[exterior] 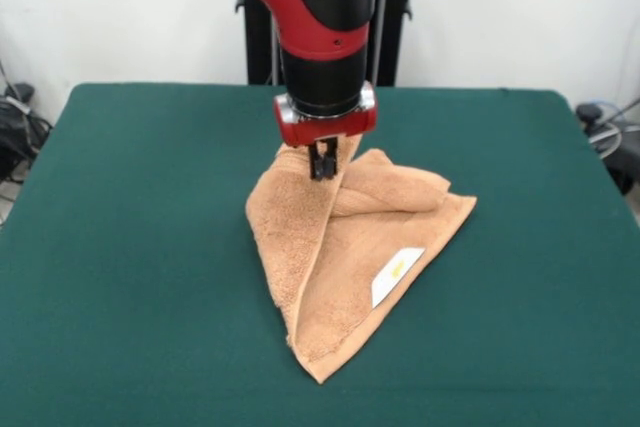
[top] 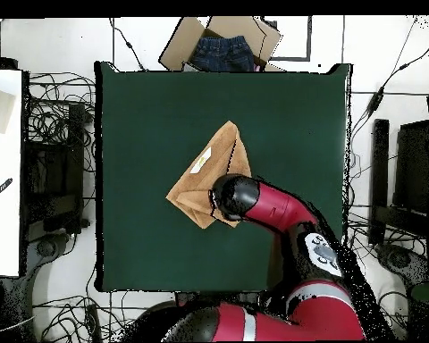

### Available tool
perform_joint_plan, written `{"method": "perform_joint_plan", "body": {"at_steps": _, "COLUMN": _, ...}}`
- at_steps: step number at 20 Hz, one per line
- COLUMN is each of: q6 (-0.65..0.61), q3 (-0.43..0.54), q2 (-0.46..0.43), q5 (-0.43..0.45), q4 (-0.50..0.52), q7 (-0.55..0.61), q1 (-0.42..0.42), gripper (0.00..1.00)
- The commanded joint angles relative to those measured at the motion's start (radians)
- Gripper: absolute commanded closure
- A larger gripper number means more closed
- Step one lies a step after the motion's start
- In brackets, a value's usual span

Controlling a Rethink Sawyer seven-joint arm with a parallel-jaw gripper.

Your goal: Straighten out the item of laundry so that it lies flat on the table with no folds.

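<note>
One towel, one end effector

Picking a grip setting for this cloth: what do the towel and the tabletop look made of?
The towel looks like soft terry cloth, tan, with a fuzzy looped pile, flatter woven border bands and a small white label. The table top appears to be matte dark green felt or similar fabric: no shine or grain. The hand is at a raised fold.

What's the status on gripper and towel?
Gripper shut on tan terry towel, lifting one edge. Towel folded, white label showing. Dark green felt table, nothing blocking.
</note>
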State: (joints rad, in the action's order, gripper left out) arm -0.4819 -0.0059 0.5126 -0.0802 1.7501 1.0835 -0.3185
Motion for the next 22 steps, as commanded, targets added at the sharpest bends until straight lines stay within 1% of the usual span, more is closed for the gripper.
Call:
{"method": "perform_joint_plan", "body": {"at_steps": 1, "q6": 0.043, "q3": 0.079, "q2": 0.009, "q5": -0.036, "q4": 0.061, "q7": 0.231, "q1": 0.012, "gripper": 1.0}}
{"method": "perform_joint_plan", "body": {"at_steps": 3, "q6": 0.033, "q3": 0.07, "q2": 0.016, "q5": -0.041, "q4": 0.065, "q7": 0.243, "q1": 0.021, "gripper": 1.0}}
{"method": "perform_joint_plan", "body": {"at_steps": 5, "q6": -0.058, "q3": 0.023, "q2": 0.057, "q5": -0.043, "q4": 0.046, "q7": 0.267, "q1": 0.066, "gripper": 1.0}}
{"method": "perform_joint_plan", "body": {"at_steps": 6, "q6": -0.079, "q3": 0.015, "q2": 0.07, "q5": -0.044, "q4": 0.043, "q7": 0.272, "q1": 0.074, "gripper": 1.0}}
{"method": "perform_joint_plan", "body": {"at_steps": 8, "q6": -0.178, "q3": -0.025, "q2": 0.123, "q5": -0.047, "q4": 0.032, "q7": 0.296, "q1": 0.114, "gripper": 1.0}}
{"method": "perform_joint_plan", "body": {"at_steps": 11, "q6": -0.255, "q3": -0.041, "q2": 0.153, "q5": -0.052, "q4": 0.018, "q7": 0.3, "q1": 0.127, "gripper": 1.0}}
{"method": "perform_joint_plan", "body": {"at_steps": 13, "q6": -0.279, "q3": -0.047, "q2": 0.153, "q5": -0.053, "q4": 0.003, "q7": 0.299, "q1": 0.13, "gripper": 1.0}}
{"method": "perform_joint_plan", "body": {"at_steps": 15, "q6": -0.272, "q3": -0.047, "q2": 0.152, "q5": -0.055, "q4": 0.006, "q7": 0.298, "q1": 0.129, "gripper": 1.0}}
{"method": "perform_joint_plan", "body": {"at_steps": 17, "q6": -0.236, "q3": -0.04, "q2": 0.148, "q5": -0.061, "q4": 0.025, "q7": 0.3, "q1": 0.124, "gripper": 1.0}}
{"method": "perform_joint_plan", "body": {"at_steps": 22, "q6": -0.096, "q3": -0.014, "q2": 0.112, "q5": -0.072, "q4": 0.076, "q7": 0.304, "q1": 0.112, "gripper": 1.0}}
